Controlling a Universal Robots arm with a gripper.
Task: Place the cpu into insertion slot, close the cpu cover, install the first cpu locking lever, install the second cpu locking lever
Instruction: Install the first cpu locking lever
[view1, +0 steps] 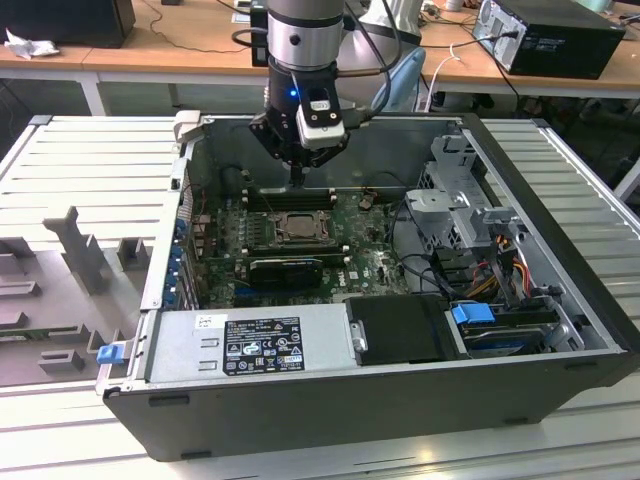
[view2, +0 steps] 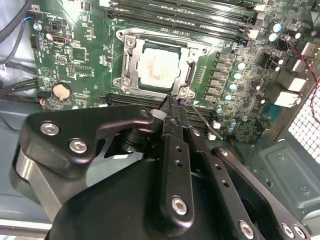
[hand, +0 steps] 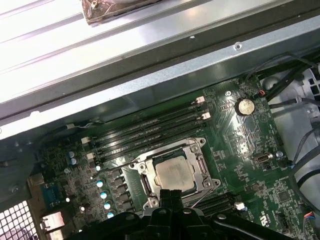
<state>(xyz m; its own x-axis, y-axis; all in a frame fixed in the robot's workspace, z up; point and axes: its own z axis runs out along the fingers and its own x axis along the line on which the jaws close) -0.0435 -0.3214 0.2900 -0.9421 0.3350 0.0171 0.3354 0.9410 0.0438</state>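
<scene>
- Open steel case (view1: 420, 400), green motherboard (view1: 375, 265) bumpy with parts: could get gouged by a slipping tip.
- Black gripper (view2: 172, 101): pressed shut, nothing visibly held, at twelve o'clock of the insertion slot (view1: 298, 228) in the exterior view.
- Grey metal cpu cover (view2: 129, 56): lies flat, framing the cpu (view2: 159, 67), pale, square, seated in the slot.
- Thin springy wire lever (view2: 202, 120) just beside the tips: may spring back if mishooked.

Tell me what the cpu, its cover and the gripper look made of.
The cpu: pale metal lid, dull, with a beige smear across its middle. The cpu cover: bare grey metal, probably steel, glinting along its edges. The gripper: black satin links with bright screw heads; painted metal or hard plastic, the look leaves it open.
</scene>
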